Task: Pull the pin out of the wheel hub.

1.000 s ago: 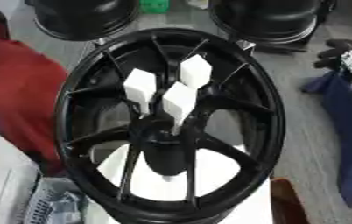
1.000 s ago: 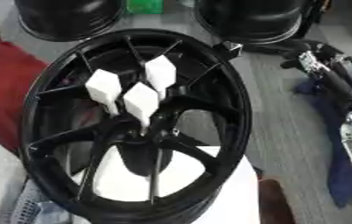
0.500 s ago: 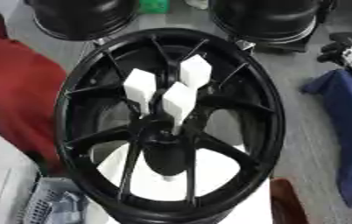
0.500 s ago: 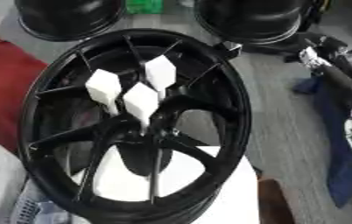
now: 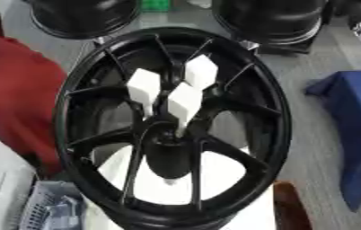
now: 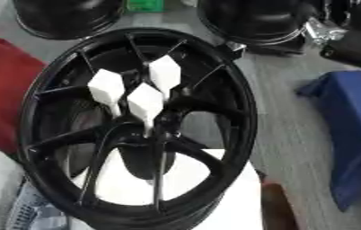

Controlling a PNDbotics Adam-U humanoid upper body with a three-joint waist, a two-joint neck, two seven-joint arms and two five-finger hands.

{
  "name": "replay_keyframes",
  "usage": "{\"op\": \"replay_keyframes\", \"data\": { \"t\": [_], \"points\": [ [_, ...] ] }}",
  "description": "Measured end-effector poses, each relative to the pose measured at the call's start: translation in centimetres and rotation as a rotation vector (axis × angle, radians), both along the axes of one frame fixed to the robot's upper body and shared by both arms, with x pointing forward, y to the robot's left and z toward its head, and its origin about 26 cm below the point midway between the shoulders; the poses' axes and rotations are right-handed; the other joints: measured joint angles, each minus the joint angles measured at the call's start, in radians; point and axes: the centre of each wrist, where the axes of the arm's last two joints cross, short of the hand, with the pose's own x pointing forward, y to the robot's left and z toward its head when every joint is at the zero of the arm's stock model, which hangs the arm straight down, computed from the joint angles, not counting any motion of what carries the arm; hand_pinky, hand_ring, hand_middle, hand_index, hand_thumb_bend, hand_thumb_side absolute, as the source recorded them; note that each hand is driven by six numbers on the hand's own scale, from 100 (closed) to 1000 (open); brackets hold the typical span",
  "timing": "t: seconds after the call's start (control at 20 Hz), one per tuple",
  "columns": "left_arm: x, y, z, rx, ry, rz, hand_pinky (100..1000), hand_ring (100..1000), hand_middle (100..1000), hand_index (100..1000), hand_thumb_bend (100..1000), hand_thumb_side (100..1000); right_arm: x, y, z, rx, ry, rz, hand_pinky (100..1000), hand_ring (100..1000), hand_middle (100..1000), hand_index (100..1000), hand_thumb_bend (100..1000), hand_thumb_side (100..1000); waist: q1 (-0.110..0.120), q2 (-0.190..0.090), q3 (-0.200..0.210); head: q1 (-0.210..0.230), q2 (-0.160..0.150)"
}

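Observation:
A black spoked wheel hub (image 5: pixel 172 134) lies flat in the middle of both views. Three white pins with blocky heads stand up from its centre: one at the left (image 5: pixel 144 85), one at the back (image 5: pixel 201 71) and one nearest the middle (image 5: pixel 183 101). Nothing touches them. A black and silver part of my right arm (image 6: pixel 333 33) shows at the upper right corner, well away from the hub; I cannot make out its hand. My left hand is in no view.
A red cloth (image 5: pixel 15 90) lies left of the hub and a blue cloth (image 5: pixel 356 112) right of it. Two more black wheels (image 5: pixel 81 18) (image 5: pixel 278 18) stand behind. The hub rests on a white surface (image 5: pixel 160 179); a mesh basket (image 5: pixel 50 211) sits at the lower left.
My right arm has drawn back from the right side toward the upper right corner. The hub and the three pins have stayed put.

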Motion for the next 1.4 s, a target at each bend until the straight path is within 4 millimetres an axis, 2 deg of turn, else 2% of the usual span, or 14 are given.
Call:
{"op": "replay_keyframes", "data": {
  "t": [0.15,0.3,0.45,0.7,0.95,1.4],
  "points": [
    [0.0,0.1,0.1,0.009,0.000,0.001,749,701,583,728,424,628,-0.4,0.5,2.8,-0.204,-0.025,0.040,889,773,702,794,222,291,-0.007,0.000,0.007,-0.006,0.000],
    [0.0,0.2,0.2,0.014,0.000,0.000,749,701,583,728,424,628,-0.4,0.9,4.6,-0.386,-0.033,0.073,883,790,720,798,293,319,-0.011,0.000,0.016,-0.015,0.000],
    [0.0,0.3,0.2,0.020,0.001,0.000,749,701,583,728,425,628,-0.3,1.5,5.7,-0.571,-0.023,0.110,880,806,735,802,383,350,-0.016,0.001,0.021,-0.025,0.000],
    [0.0,0.2,0.3,0.025,0.001,-0.006,749,701,583,727,425,629,0.3,2.6,7.0,-0.777,-0.010,0.173,877,811,739,804,455,370,-0.020,0.006,0.023,-0.039,0.000],
    [0.0,0.3,0.3,0.032,0.003,-0.009,750,701,583,727,425,629,1.7,4.2,7.8,-0.851,-0.020,0.224,876,808,737,804,467,376,-0.021,0.006,0.027,-0.048,0.002],
    [0.1,0.1,0.3,0.035,0.006,-0.020,750,701,583,727,425,630,5.6,7.6,7.9,-0.822,-0.021,0.280,879,801,730,803,433,354,-0.019,0.006,0.032,-0.057,0.003]
  ]
}}
